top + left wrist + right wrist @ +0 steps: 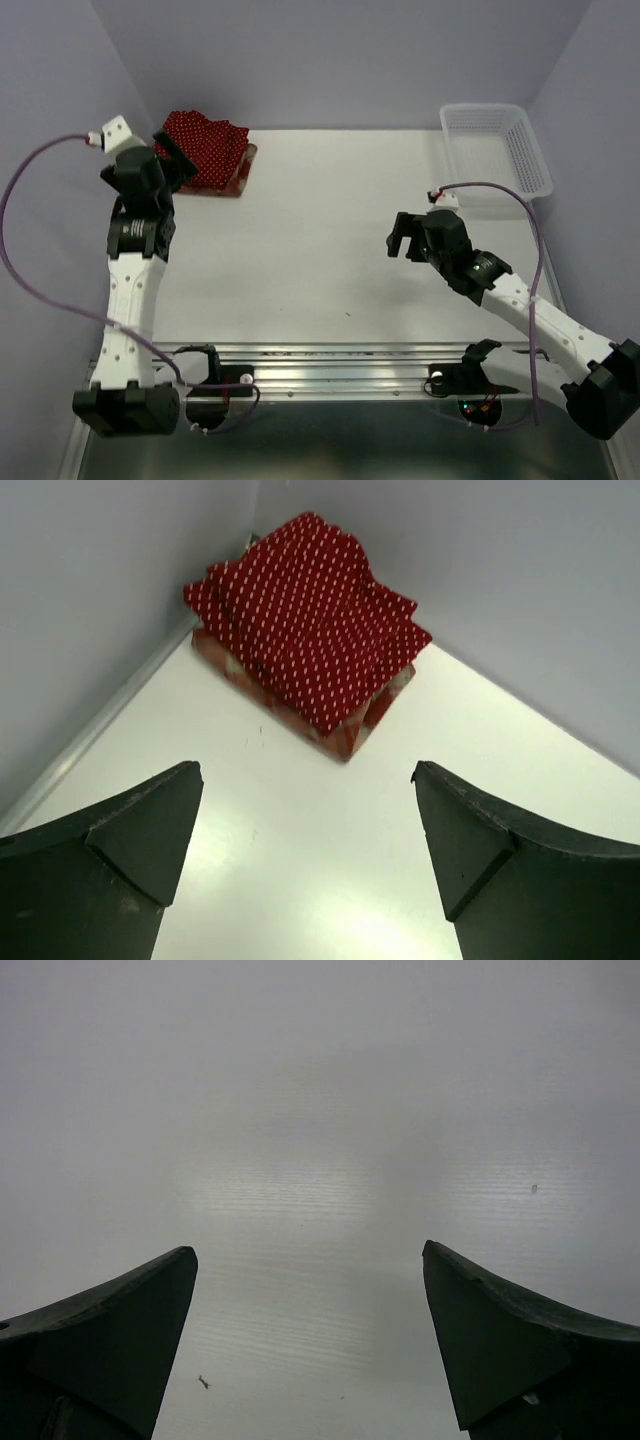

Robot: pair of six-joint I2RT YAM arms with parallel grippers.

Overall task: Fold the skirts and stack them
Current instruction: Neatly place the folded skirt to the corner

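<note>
The skirts lie folded in one stack at the table's far left corner. A dark red polka-dot skirt (208, 145) is on top, and the red-and-cream plaid skirt (238, 176) shows as an edge underneath. The stack also shows in the left wrist view, polka-dot skirt (310, 620) above plaid skirt (350, 725). My left gripper (172, 152) is open and empty, just left of and near the stack, and it shows open in its own view (308, 780). My right gripper (404, 238) is open and empty over bare table right of the middle (310, 1260).
A white plastic mesh basket (530, 160) stands at the far right corner. Purple walls close the table at the back and both sides. A metal rail (340, 365) runs along the near edge by the arm bases.
</note>
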